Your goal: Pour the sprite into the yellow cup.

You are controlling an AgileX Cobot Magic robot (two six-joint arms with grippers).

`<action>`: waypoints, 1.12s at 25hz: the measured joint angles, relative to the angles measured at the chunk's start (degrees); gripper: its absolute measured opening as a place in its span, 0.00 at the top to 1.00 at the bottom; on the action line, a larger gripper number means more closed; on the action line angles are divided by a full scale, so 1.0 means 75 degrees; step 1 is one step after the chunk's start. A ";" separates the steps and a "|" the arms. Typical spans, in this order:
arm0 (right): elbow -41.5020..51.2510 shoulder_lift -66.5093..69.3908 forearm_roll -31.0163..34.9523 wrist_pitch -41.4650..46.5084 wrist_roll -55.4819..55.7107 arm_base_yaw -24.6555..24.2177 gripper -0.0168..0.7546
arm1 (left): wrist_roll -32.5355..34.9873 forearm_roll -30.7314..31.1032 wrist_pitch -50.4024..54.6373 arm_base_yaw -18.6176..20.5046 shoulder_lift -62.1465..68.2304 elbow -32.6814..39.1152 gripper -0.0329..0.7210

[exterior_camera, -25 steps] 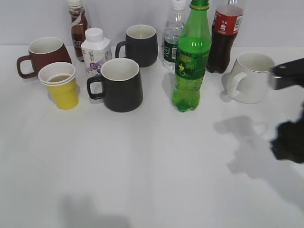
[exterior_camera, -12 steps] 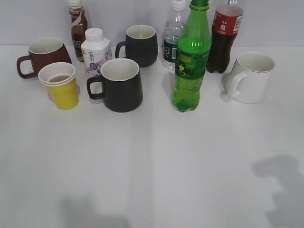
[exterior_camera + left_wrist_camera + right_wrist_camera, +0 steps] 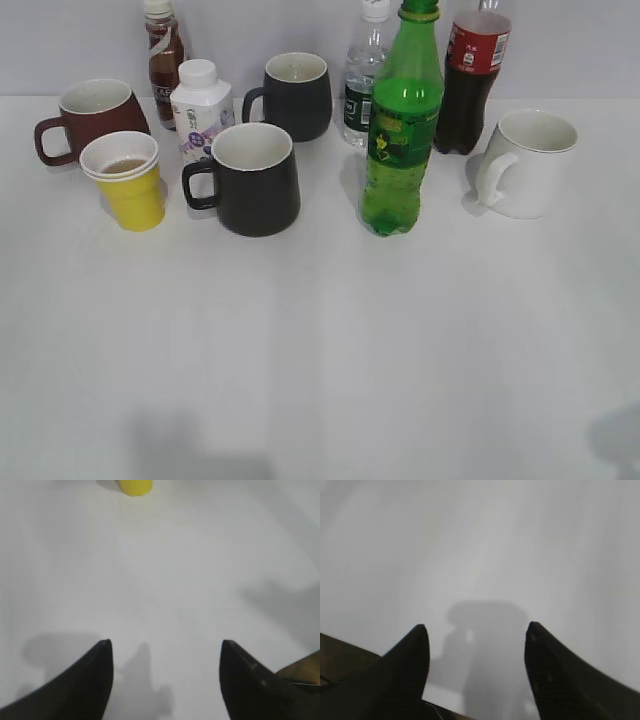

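The left gripper (image 3: 165, 647) holds its two dark fingers (image 3: 82, 685) spread wide with nothing between them, only bare white table (image 3: 165, 580) and their own shadow under the gap. Far ahead of those fingertips, slightly to the left of the gap and cut off by the top edge of the left wrist view, sits the base of the yellow cup (image 3: 135, 486). The right gripper (image 3: 476, 632) is likewise spread wide and empty, its fingers (image 3: 555, 675) hanging over plain tabletop with a blocky shadow between and just ahead of them; no object shows near them. Neither gripper appears in the exterior view. There the yellow cup (image 3: 127, 180) stands upright at the left of the row with brownish liquid in its bottom, just in front of a dark red mug (image 3: 88, 117) and beside a black mug (image 3: 252, 178). The sprite (image 3: 402, 125) stands upright and capped, right of the black mug and well apart from the cup, with a clear water bottle (image 3: 366, 75) and a cola bottle (image 3: 472, 80) close behind it and a white mug (image 3: 525, 163) to its right.
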 joint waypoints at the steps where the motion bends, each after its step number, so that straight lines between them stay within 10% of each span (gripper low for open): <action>1: 0.0000 -0.0019 0.0015 -0.0010 -0.0021 0.0000 0.39 | 0.0000 0.0000 0.0000 0.0000 0.0000 0.0000 0.28; 17: 0.0034 -0.0034 0.0062 -0.0087 -0.0056 0.0000 0.40 | 0.0028 -0.0008 -0.0017 0.0038 0.0000 0.0000 0.28; 28: 0.0039 -0.0595 0.0082 -0.0126 -0.0056 -0.2767 0.40 | 0.0028 0.0005 -0.0042 0.2582 -0.0892 0.0014 0.28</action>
